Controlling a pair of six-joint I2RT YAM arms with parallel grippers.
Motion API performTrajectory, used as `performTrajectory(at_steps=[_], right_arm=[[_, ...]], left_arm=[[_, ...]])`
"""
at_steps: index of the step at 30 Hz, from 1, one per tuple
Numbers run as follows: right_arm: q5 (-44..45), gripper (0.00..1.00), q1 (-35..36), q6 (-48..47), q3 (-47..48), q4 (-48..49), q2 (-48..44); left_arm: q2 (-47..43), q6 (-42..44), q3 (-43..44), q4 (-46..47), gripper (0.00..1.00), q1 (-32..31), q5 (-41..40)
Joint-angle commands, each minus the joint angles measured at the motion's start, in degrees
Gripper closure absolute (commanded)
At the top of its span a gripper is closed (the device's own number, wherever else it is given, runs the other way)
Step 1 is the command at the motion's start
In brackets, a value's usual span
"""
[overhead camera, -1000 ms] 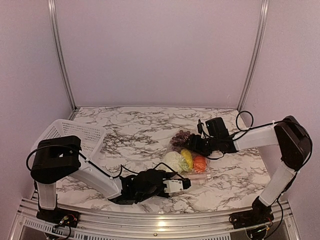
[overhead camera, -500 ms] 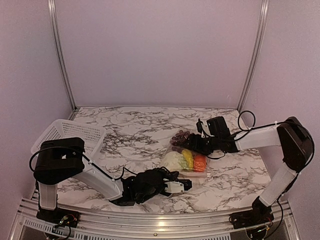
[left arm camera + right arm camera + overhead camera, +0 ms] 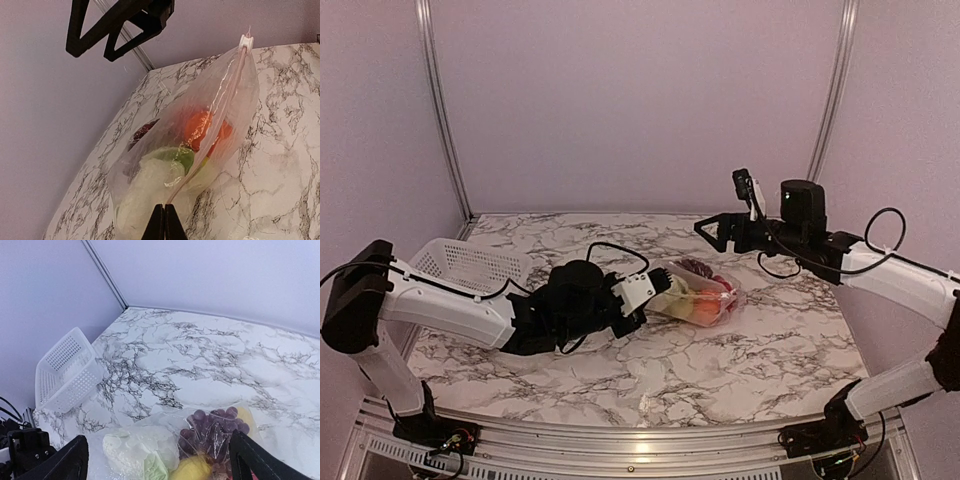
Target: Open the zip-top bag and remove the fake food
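Note:
The clear zip-top bag [image 3: 708,292] hangs tilted above the middle of the table, with the fake food inside. My left gripper [image 3: 647,298] is shut on its zip-strip edge [image 3: 172,192] at the left end. In the left wrist view I see the white cauliflower [image 3: 145,192], an orange piece [image 3: 202,127] and the white zip slider [image 3: 246,40] at the far end. My right gripper [image 3: 713,232] is open and empty, raised above the bag's far side. In the right wrist view [image 3: 157,436] the purple grapes [image 3: 215,427], cauliflower [image 3: 132,450] and a yellow piece [image 3: 192,470] lie below it.
A white mesh basket [image 3: 470,265] stands tilted at the table's left edge, also in the right wrist view [image 3: 65,370]. Metal frame posts [image 3: 440,110] stand at both back corners.
My left gripper has moved from the front of the table to left of centre and lifted the bag's end. My right gripper has come off the bag, risen and opened.

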Motion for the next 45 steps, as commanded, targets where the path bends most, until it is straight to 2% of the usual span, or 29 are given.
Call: performTrajectory(at_steps=[1, 6, 11, 18, 22, 31, 39, 45], right_arm=[[0.24, 0.06, -0.78, -9.7, 0.94, -3.14, -7.46], [-2.59, 0.06, -0.83, -13.78, -3.72, 1.0, -16.13], [-7.75, 0.08, -0.53, -16.51, -4.96, 0.42, -18.8], [-12.71, 0.09, 1.71, -20.39, -4.49, -2.33, -18.74], [-15.19, 0.08, 2.07, -20.66, -4.12, -2.27, -19.99], [-19.53, 0.04, 2.87, -20.23, -4.19, -1.52, -21.34], [-21.06, 0.04, 4.9, -20.48, -4.02, 4.2, -14.16], [-23.01, 0.05, 5.21, -19.67, -3.3, 6.48, -9.61]], left_arm=[[-4.3, -9.26, 3.78, -11.79, 1.0, 3.52, 9.52], [-8.43, -12.54, 7.84, -19.98, 1.0, 8.2, 17.3], [-10.78, -13.75, 12.52, -27.09, 1.0, 11.56, 21.52], [-12.31, -15.42, 19.31, -34.55, 1.0, 13.29, 21.94], [-12.71, -16.15, 24.45, -41.41, 1.0, 13.3, 20.23], [-15.68, -16.66, 31.46, -49.57, 1.0, 14.26, 19.93], [-18.83, -16.58, 27.17, -49.13, 1.0, 16.51, 23.66], [-21.81, -17.86, 22.33, -44.96, 1.0, 16.64, 26.16]])
